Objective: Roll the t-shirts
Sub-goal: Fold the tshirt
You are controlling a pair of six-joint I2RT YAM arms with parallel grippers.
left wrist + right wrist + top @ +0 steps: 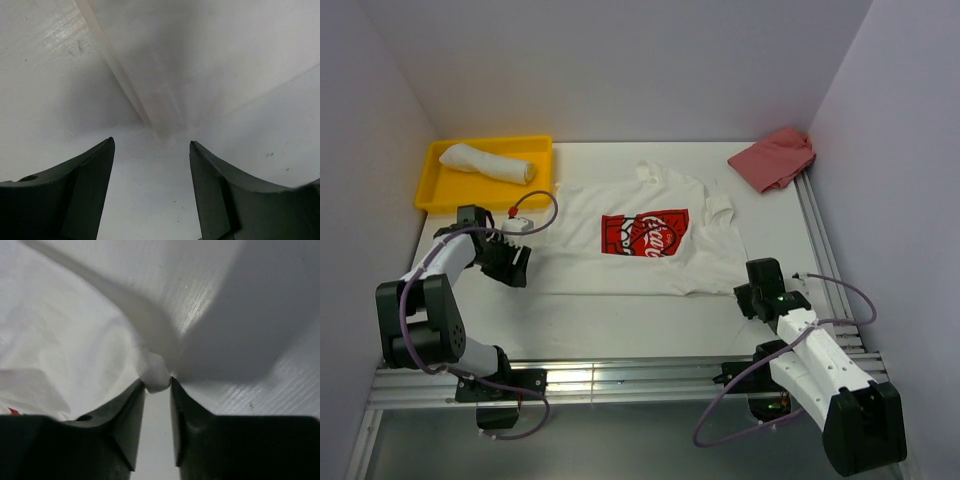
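Observation:
A white t-shirt (650,240) with a red chest print lies spread flat in the middle of the table. My left gripper (517,262) is open just off the shirt's near left corner. In the left wrist view the gripper (151,145) has its jaws wide apart, with the shirt's hem corner (165,95) just ahead of the tips and nothing between them. My right gripper (750,291) is at the near right corner. In the right wrist view the gripper (157,382) pinches a small bunch of the shirt (60,340). A second white t-shirt (487,163) lies rolled in the yellow tray.
The yellow tray (433,195) stands at the back left, close behind my left arm. A pinkish-red cloth (775,157) lies crumpled at the back right by the wall. White walls close in the table on three sides, and a metal rail (620,378) runs along the near edge.

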